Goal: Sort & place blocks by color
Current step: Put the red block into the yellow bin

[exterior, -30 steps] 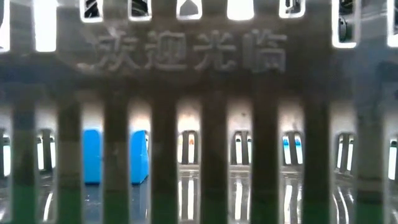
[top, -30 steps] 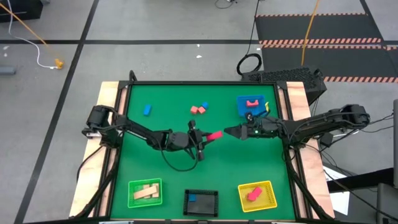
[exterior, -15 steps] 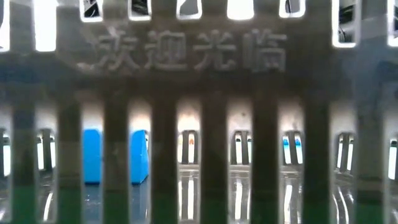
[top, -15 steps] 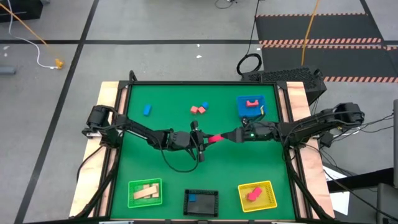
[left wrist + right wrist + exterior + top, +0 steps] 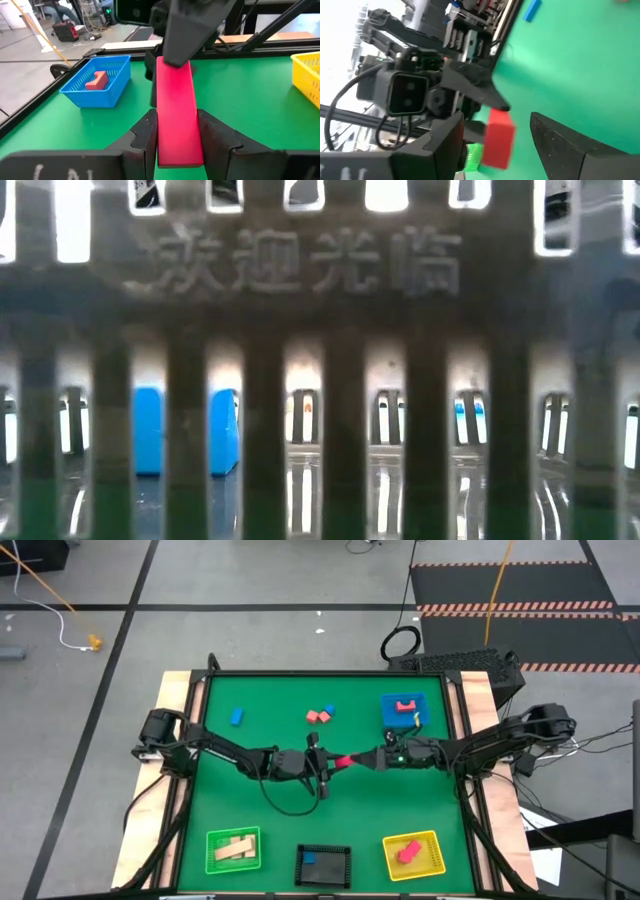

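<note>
Between both grippers, mid-handover: left gripper (image 5: 176, 145) pinches red bar (image 5: 176, 112); right gripper (image 5: 497, 137), spread around its far end, must close.

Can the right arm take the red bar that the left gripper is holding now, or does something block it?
Probably yes. The left gripper is shut on the red bar, and the right gripper stands open around its free end, with nothing between them.

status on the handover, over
Left gripper shut on red bar, mid-table. Right gripper open, fingers either side of bar's far end, not yet closed. Nothing in the way.
</note>
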{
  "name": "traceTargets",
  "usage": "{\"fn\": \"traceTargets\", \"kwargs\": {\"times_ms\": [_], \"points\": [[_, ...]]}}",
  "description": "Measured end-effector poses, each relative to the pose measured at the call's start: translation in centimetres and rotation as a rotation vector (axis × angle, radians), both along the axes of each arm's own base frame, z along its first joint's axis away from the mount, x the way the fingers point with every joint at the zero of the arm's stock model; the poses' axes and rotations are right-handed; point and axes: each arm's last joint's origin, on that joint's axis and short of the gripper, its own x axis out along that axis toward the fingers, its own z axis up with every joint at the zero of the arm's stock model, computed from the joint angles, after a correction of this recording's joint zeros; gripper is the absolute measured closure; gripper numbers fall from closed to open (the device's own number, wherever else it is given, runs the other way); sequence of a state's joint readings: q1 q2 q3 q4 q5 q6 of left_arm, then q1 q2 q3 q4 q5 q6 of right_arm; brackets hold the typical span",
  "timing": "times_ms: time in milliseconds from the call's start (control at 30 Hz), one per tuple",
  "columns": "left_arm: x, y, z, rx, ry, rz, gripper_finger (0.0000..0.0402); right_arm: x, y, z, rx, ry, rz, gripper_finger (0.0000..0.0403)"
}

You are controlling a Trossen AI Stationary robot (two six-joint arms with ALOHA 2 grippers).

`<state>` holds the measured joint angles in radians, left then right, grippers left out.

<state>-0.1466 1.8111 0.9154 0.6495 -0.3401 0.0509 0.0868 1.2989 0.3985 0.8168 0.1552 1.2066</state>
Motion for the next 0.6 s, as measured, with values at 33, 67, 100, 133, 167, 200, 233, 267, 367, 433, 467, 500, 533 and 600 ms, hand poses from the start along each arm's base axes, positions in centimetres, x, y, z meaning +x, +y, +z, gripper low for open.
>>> {"fn": "traceTargets", "kwargs": {"times_ms": [33, 67, 100, 133, 167, 200, 233, 267, 367, 433, 467, 500, 533, 600], "points": [[0.00, 0.06, -0.04, 0.001, 0.004, 0.001, 0.0291, 0.04, 0.02, -0.01, 0.001, -0.004, 0.004, 0.0183], [-0.02, 0.06, -0.10, 0.002, 0.011, 0.001, 0.0291, 0.06, 0.04, 0.03, -0.006, -0.010, 0.011, 0.0183], [-0.03, 0.09, -0.17, 0.003, 0.018, 0.002, 0.0291, 0.08, 0.08, 0.10, -0.011, -0.017, 0.024, 0.0183], [-0.05, 0.11, -0.24, 0.004, 0.026, 0.003, 0.0292, 0.08, 0.09, 0.18, -0.010, -0.025, 0.027, 0.0183], [-0.06, 0.11, -0.29, 0.003, 0.031, 0.003, 0.0291, 0.08, 0.09, 0.16, -0.005, -0.024, 0.027, 0.0183], [-0.09, 0.10, -0.38, 0.003, 0.040, 0.003, 0.0291, 0.08, 0.09, 0.15, -0.001, -0.023, 0.026, 0.0183], [-0.10, 0.10, -0.41, 0.003, 0.044, 0.003, 0.0291, 0.08, 0.09, 0.10, -0.002, -0.018, 0.027, 0.0183], [-0.11, 0.10, -0.44, 0.004, 0.047, 0.003, 0.0292, 0.08, 0.09, 0.09, -0.004, -0.017, 0.027, 0.0183], [-0.12, 0.10, -0.46, 0.004, 0.049, 0.004, 0.0291, 0.07, 0.08, 0.07, 0.004, -0.016, 0.025, 0.0186], [-0.12, 0.10, -0.48, 0.004, 0.051, 0.004, 0.0291, 0.07, 0.08, 0.02, 0.024, -0.011, 0.022, 0.0193], [-0.12, 0.10, -0.48, 0.004, 0.051, 0.004, 0.0291, 0.06, 0.08, 0.01, 0.030, -0.011, 0.021, 0.0199], [-0.12, 0.10, -0.47, 0.003, 0.050, 0.004, 0.0291, 0.06, 0.08, 0.01, 0.037, -0.011, 0.020, 0.0206], [-0.12, 0.13, -0.46, 0.003, 0.049, 0.005, 0.0291, 0.06, 0.08, 0.01, 0.042, -0.010, 0.019, 0.0214], [-0.11, 0.16, -0.46, 0.003, 0.049, 0.006, 0.0291, 0.05, 0.08, -0.05, 0.042, -0.005, 0.018, 0.0237]]}}
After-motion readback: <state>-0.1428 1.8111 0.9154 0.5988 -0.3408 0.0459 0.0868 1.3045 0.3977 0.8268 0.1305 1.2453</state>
